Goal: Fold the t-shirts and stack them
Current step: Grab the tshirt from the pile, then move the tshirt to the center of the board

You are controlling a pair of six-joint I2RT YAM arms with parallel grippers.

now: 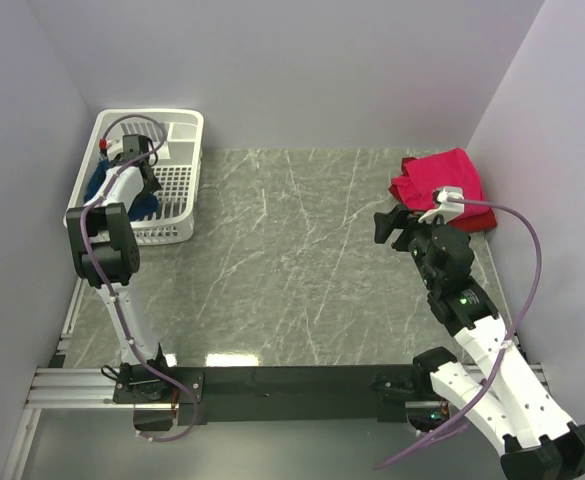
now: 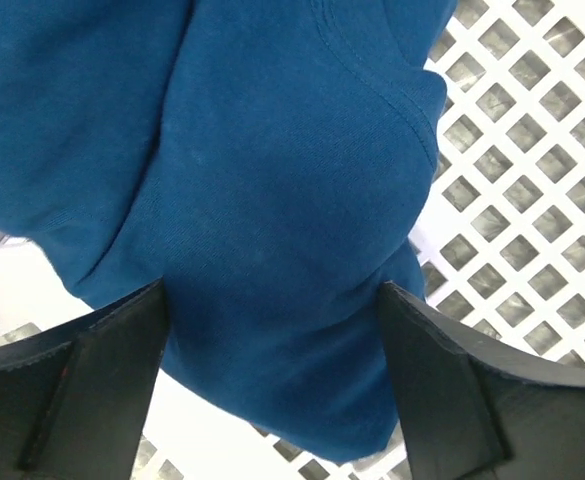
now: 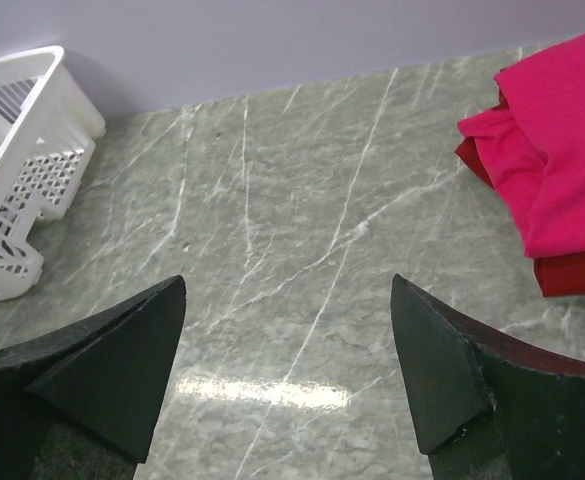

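Observation:
A navy blue t-shirt [image 1: 102, 186] lies crumpled in the white basket [image 1: 179, 228] at the far left. My left gripper [image 1: 148, 180] reaches down into that basket. In the left wrist view its jaws [image 2: 272, 290] stand open and wide, with a bulging fold of the blue t-shirt [image 2: 272, 150] between them. A folded pinkish-red t-shirt [image 1: 442, 175] lies on a darker red one [image 3: 572, 275] at the far right of the table. My right gripper [image 1: 390, 228] hovers just left of that stack, open, with only bare table between its fingers [image 3: 288, 285].
The basket's lattice floor [image 2: 197, 430] shows under the blue cloth, and the basket [image 3: 32, 120] stands against the left wall. Lavender walls close in the marbled green table [image 1: 292, 260] on three sides. The black base rail [image 1: 292, 385] runs along the near edge.

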